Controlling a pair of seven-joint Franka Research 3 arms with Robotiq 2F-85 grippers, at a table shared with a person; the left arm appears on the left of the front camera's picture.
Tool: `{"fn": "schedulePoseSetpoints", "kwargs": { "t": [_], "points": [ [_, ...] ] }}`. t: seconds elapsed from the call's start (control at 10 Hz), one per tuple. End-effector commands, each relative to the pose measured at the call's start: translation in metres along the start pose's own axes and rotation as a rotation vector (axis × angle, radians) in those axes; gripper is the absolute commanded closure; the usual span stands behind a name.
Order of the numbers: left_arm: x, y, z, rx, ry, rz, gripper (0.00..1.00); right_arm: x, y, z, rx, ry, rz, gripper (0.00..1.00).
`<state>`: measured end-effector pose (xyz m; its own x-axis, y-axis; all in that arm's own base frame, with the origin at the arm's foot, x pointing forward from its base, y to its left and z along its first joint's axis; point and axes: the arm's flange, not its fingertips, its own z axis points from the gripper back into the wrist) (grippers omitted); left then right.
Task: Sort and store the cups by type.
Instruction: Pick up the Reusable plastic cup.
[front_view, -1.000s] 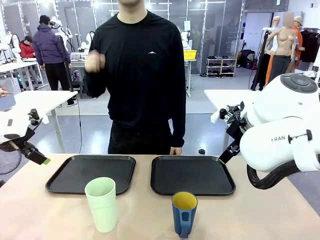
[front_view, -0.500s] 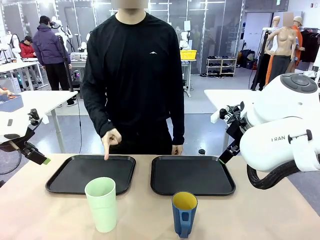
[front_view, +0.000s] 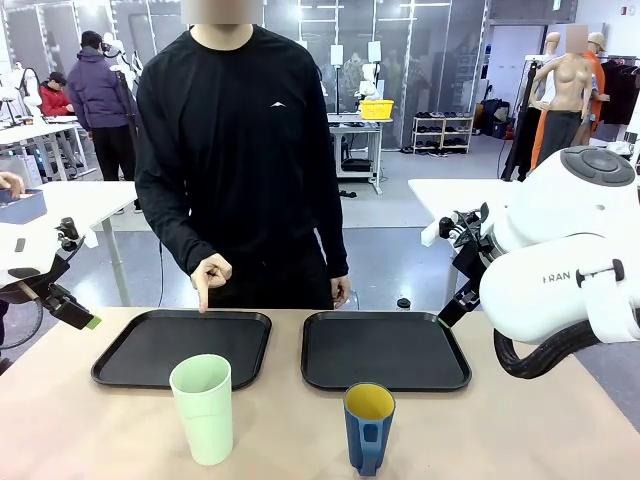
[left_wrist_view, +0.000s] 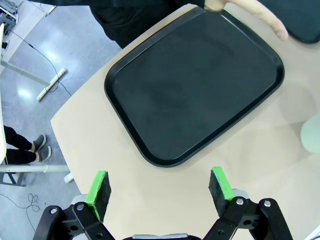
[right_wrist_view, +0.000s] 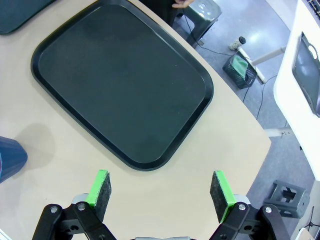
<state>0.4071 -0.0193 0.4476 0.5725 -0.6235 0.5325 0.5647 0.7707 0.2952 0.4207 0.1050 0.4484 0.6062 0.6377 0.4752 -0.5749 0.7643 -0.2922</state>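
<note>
Bright, even light from overhead. Soft, faint shadow beside the mug on the table. Pale glare on the floor. Sharp throughout, with wide-angle bending at wrist-view edges.

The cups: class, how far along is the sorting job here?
Done: nothing; the left tray and right tray hold nothing. In hand: the person's hand points at the left tray; left claw and right claw hang open. Left: green tumbler and blue mug stand on the table.

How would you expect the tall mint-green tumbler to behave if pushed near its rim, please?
The mint-green tumbler is tall and tapers to a narrower base, so it would probably tip rather than slide. It looks like plastic, so likely light.
</note>
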Motion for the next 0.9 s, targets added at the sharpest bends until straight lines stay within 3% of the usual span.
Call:
{"fn": "schedulePoseSetpoints", "kwargs": {
  "t": [0.0, 0.8],
  "points": [
    [0.0001, -0.0003, -0.0005, -0.005, -0.003, 0.005, 0.0, -0.0002, 0.0001, -0.0001, 0.003, 0.0, -0.001, 0.0],
    [0.0001, -0.0003, -0.0005, -0.005, -0.003, 0.005, 0.0, -0.0002, 0.0001, -0.0001, 0.003, 0.0, -0.001, 0.0]
  ]
}}
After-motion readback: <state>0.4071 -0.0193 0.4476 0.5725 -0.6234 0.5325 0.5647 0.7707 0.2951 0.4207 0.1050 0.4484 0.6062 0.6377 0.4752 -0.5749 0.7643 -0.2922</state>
